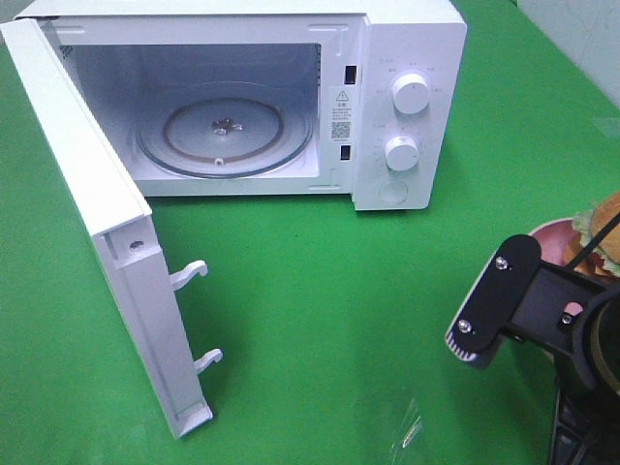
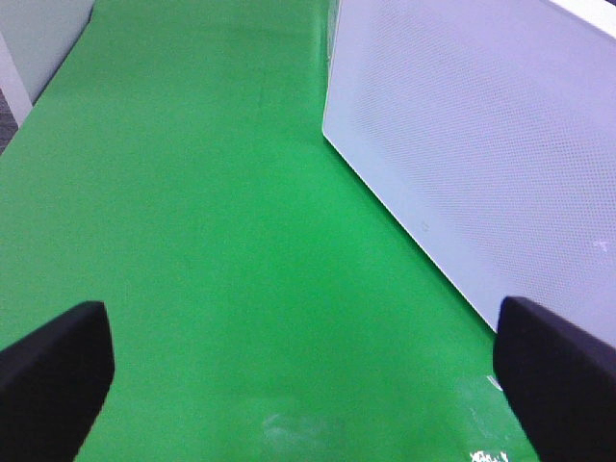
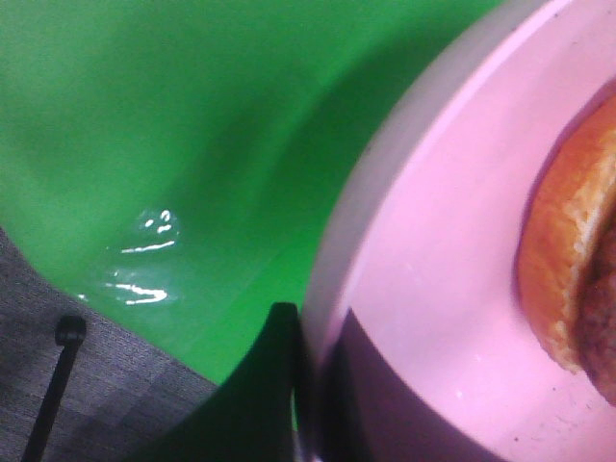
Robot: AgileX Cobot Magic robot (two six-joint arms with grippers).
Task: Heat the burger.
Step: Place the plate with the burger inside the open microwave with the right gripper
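2 steps look sorted: the microwave (image 1: 407,39) door (image 1: 97,242) hangs wide open at the left of the high view, and our right gripper (image 3: 298,385) is pinched on the rim of the pink plate (image 3: 452,241). The burger (image 1: 608,208) sits on that plate at the frame's right edge, well apart from the empty turntable (image 1: 225,126). Our left gripper (image 2: 306,385) is spread wide, holding nothing. We reckon loading it, shutting the door and turning a dial (image 1: 412,94) are all left.

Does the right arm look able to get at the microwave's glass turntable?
Probably yes: the door stands wide open; only bare green table lies between the right gripper and the glass turntable.
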